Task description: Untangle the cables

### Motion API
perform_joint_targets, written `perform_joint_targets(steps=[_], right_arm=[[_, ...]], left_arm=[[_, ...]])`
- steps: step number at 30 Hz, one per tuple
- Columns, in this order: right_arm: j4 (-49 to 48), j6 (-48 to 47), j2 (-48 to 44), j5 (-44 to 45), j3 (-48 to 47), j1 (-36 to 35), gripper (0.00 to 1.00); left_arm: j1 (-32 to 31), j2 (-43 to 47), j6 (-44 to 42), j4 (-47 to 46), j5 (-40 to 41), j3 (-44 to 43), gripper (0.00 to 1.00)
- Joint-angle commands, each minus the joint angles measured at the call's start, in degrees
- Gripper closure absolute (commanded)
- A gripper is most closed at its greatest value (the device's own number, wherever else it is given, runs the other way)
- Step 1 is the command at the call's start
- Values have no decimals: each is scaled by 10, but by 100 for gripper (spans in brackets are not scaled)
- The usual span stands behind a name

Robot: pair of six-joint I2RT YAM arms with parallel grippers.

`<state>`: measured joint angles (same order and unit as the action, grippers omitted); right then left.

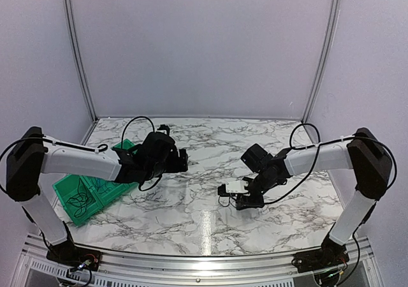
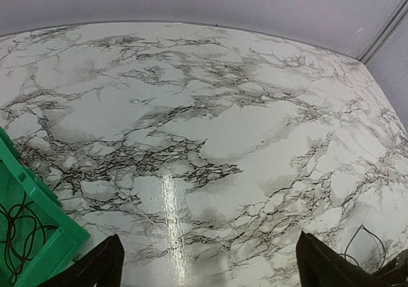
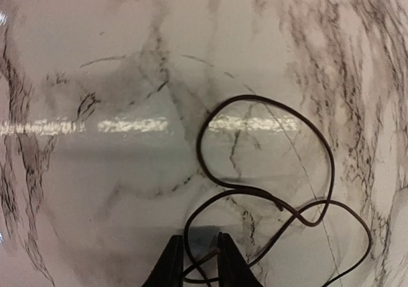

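A thin black cable (image 3: 268, 108) lies in loops on the marble table (image 3: 95, 57). My right gripper (image 3: 199, 261) is low over the table with its two fingers close together, and a strand of this cable runs between them. In the top view the right gripper (image 1: 227, 194) is at centre right, with a bit of the cable (image 1: 222, 202) beside it. More black cables (image 1: 80, 201) lie coiled in a green bin (image 1: 95, 188) at the left; they also show in the left wrist view (image 2: 16, 233). My left gripper (image 1: 182, 159) is wide open and empty above bare table (image 2: 207, 268).
The green bin's corner (image 2: 60, 226) sits just left of my left fingers. A thin cable loop (image 2: 363, 242) shows at the right of the left wrist view. White walls and metal corner rails (image 1: 80, 51) close off the back.
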<state>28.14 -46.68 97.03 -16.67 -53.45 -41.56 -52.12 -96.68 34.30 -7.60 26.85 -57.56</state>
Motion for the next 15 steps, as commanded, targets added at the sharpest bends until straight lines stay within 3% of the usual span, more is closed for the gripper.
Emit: perform_joint_targets(steps=[1,3,10,15], right_arm=[[-30,19,-23,33,-16,-3,90],[-20,18,-46,30,-23,-3,100],[85,15,-86,-20,-109,1,100],[121,38,-103,-58,-172,12,100]], left_arm=[[1,23,-23,-33,-12,8,3],[1,24,-42,-42,-36,9,5],[-1,47,-155,-176,-132,57,10],[-8,40,-198,-284,-271,71,11]])
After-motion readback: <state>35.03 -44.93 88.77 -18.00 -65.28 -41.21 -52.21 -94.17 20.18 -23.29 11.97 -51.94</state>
